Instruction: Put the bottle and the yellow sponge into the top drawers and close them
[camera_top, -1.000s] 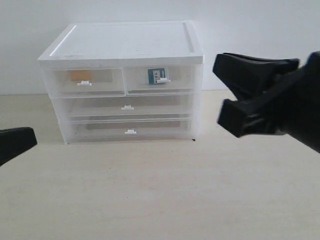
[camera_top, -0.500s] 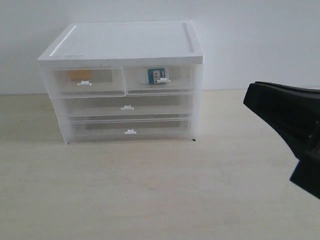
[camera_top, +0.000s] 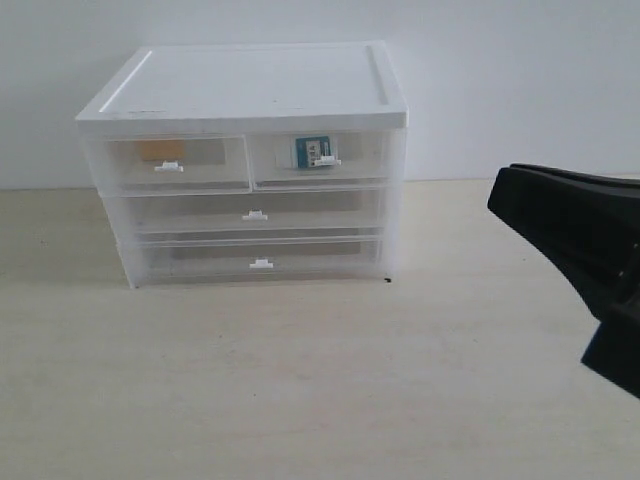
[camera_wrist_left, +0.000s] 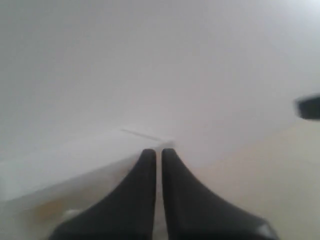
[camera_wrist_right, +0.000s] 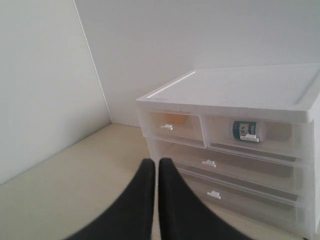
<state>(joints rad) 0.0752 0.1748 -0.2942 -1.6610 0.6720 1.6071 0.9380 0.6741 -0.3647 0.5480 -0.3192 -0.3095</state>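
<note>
1. A plain white wall (camera_top: 500, 80) runs behind everything. In the right wrist view it meets a second wall at a corner beyond the cabinet's far side.
2. The pale, wood-toned desk (camera_top: 300, 380) reaches back to the wall. A wide stretch of it lies open in front of the cabinet and to both sides.
3. A translucent drawer cabinet (camera_top: 250, 90) with a white lid stands toward the back of the desk, near the wall.
4. The right hand (camera_wrist_right: 156, 162), black, hangs over the desk's right side, well apart from the cabinet, its fingers pressed together on nothing.
5. The left hand (camera_wrist_left: 158, 152) is likewise pressed together and empty; its view is blurred.
6. The top drawers (camera_top: 170, 165) sit side by side under the lid, both pushed in flush.
7. The bottle (camera_top: 308, 151) lies inside the right top drawer.
8. The yellow sponge (camera_top: 158, 150) lies inside the left one.
</note>
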